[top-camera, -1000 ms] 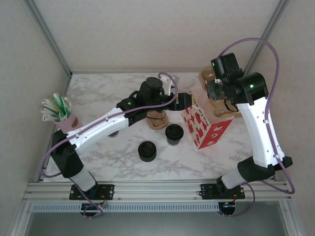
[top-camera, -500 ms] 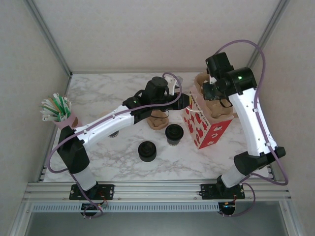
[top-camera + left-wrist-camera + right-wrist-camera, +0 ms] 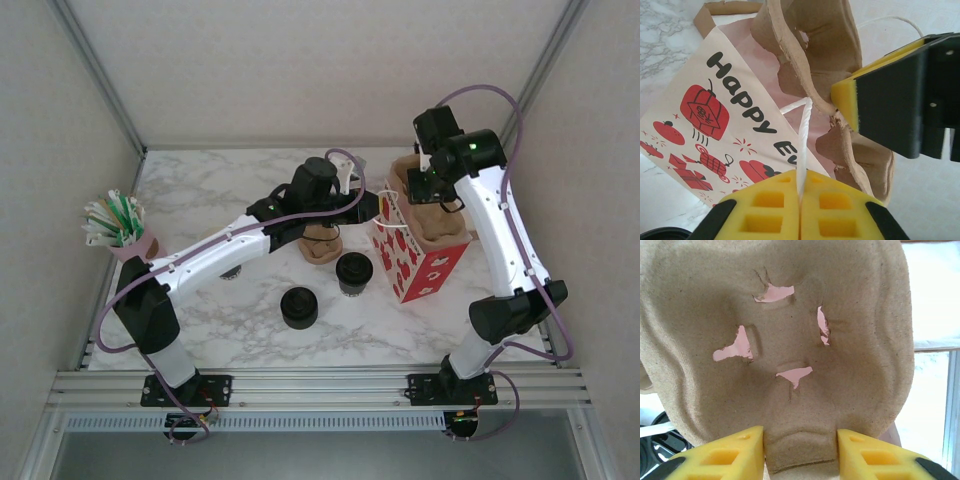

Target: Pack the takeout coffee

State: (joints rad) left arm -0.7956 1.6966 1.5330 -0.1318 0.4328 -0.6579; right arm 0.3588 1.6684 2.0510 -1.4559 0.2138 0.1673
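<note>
White bag string (image 3: 803,131), slack and bent, tight between left fingers (image 3: 765,209)

The marble table (image 3: 200,190) carries a paper bag (image 3: 420,265), a lidded cup (image 3: 353,272), a lid stack (image 3: 298,307) and a straw holder (image 3: 135,248).

The white and black left arm (image 3: 215,255) reaches high and far across to the right. The left gripper (image 3: 800,180) is pinched tight on a thin white string (image 3: 805,130). The right arm (image 3: 505,240) stands tall and bends over. The right gripper (image 3: 800,442) holds a brown cardboard tray (image 3: 790,340).
</note>
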